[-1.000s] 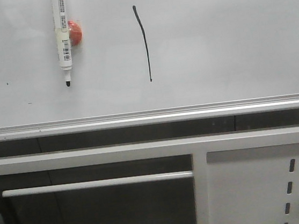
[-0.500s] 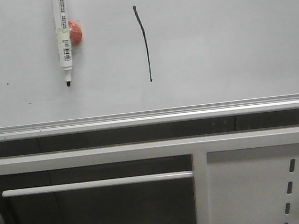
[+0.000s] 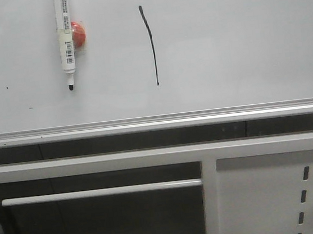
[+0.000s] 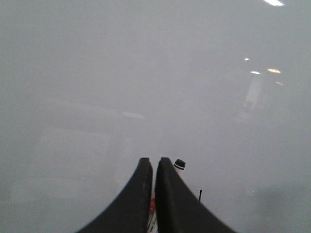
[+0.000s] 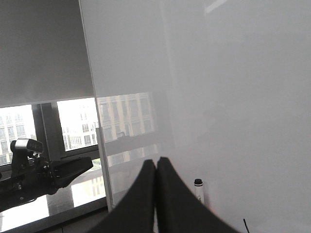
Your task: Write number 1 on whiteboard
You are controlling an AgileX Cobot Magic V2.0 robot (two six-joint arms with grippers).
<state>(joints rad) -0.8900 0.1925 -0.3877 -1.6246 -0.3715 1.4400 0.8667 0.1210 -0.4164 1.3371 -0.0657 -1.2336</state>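
Note:
The whiteboard (image 3: 238, 40) fills the upper front view above its silver rail (image 3: 157, 121). The number 1 (image 3: 151, 44) is a thin black, slightly curved vertical stroke on it. A white marker (image 3: 66, 42) hangs tip down to its left, against an orange magnet (image 3: 78, 34). Neither gripper shows in the front view. My left gripper (image 4: 153, 160) has its jaws together with nothing held; the marker's end (image 4: 180, 164) and a bit of the stroke (image 4: 200, 194) show beyond it. My right gripper (image 5: 156, 160) is shut and empty, with the marker (image 5: 198, 189) on the board beyond.
Below the rail are a grey frame with a horizontal bar (image 3: 97, 192) and a white perforated panel (image 3: 278, 193) at the lower right. The right wrist view shows the board's edge (image 5: 99, 145), a window and my dark left arm (image 5: 34, 170) beside it.

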